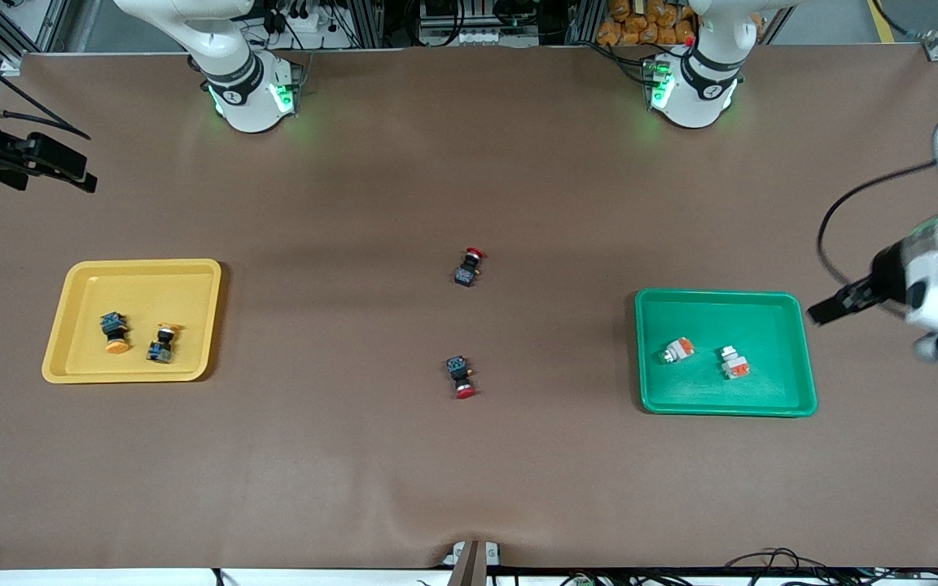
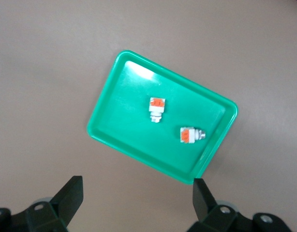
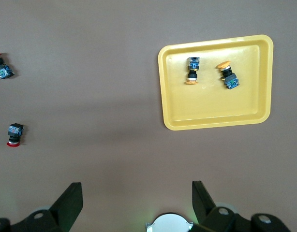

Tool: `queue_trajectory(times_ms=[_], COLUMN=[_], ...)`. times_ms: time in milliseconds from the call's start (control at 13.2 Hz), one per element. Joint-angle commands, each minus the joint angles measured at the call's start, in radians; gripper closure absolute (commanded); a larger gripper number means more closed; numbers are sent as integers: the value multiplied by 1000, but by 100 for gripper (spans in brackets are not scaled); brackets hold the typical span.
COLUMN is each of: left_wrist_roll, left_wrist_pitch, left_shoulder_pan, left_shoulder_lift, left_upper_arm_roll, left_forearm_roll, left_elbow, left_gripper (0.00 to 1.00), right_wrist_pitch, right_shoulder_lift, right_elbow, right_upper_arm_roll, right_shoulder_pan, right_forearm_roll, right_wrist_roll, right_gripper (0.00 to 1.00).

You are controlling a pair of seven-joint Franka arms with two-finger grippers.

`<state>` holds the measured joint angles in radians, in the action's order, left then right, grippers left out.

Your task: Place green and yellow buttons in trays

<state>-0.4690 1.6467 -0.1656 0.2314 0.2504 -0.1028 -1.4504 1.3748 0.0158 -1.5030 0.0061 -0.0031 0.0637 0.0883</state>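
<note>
The yellow tray (image 1: 143,285) lies toward the right arm's end and holds two black-bodied buttons with orange-yellow caps (image 1: 115,332) (image 1: 162,343). They also show in the right wrist view (image 3: 192,70) (image 3: 228,75), in that tray (image 3: 211,111). The green tray (image 1: 721,313) lies toward the left arm's end and holds two white-and-silver buttons with orange blocks (image 1: 677,350) (image 1: 734,363). The left wrist view shows them (image 2: 156,108) (image 2: 191,135) in that tray (image 2: 124,121). My left gripper (image 2: 137,198) (image 1: 826,311) is open and empty, up over the table beside the green tray. My right gripper (image 3: 136,200) is open and empty, high over the table's end (image 1: 82,171).
Two black-bodied switches with red caps lie on the brown table between the trays, one (image 1: 469,266) farther from the front camera, one (image 1: 462,377) nearer. Both show in the right wrist view (image 3: 2,69) (image 3: 14,134). The arm bases stand at the table's back edge.
</note>
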Motion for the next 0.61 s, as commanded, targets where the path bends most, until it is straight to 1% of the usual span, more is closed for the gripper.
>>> queue_trajectory(times_ms=[0, 152, 304, 380, 456, 532], left_wrist_roll=[127, 176, 179, 200, 248, 278], left_wrist_pitch=[-57, -57, -62, -70, -74, -74], left_shoulder_pan=[-23, -32, -6, 45, 122, 176], left_shoulder_lift=[-44, -87, -133, -162, -194, -222], left_upper_arm_roll=[0, -2, -11, -63, -145, -207], left_forearm_roll=[17, 18, 20, 21, 26, 41], left_elbow=[41, 35, 9, -13, -46, -74], left_gripper=[0, 0, 0, 0, 0, 0], right_wrist_pitch=[-6, -2, 6, 6, 7, 9], right_shoulder_lift=[-10, -13, -23, -22, -22, -22], right_elbow=[23, 32, 32, 32, 32, 38], right_upper_arm_roll=[2, 2, 3, 3, 3, 3], right_shoulder_pan=[6, 3, 8, 8, 6, 2], right_forearm_roll=[-4, -4, -2, -2, -4, -4], right_wrist_roll=[16, 16, 16, 16, 16, 16], right_gripper=[0, 0, 0, 0, 0, 0])
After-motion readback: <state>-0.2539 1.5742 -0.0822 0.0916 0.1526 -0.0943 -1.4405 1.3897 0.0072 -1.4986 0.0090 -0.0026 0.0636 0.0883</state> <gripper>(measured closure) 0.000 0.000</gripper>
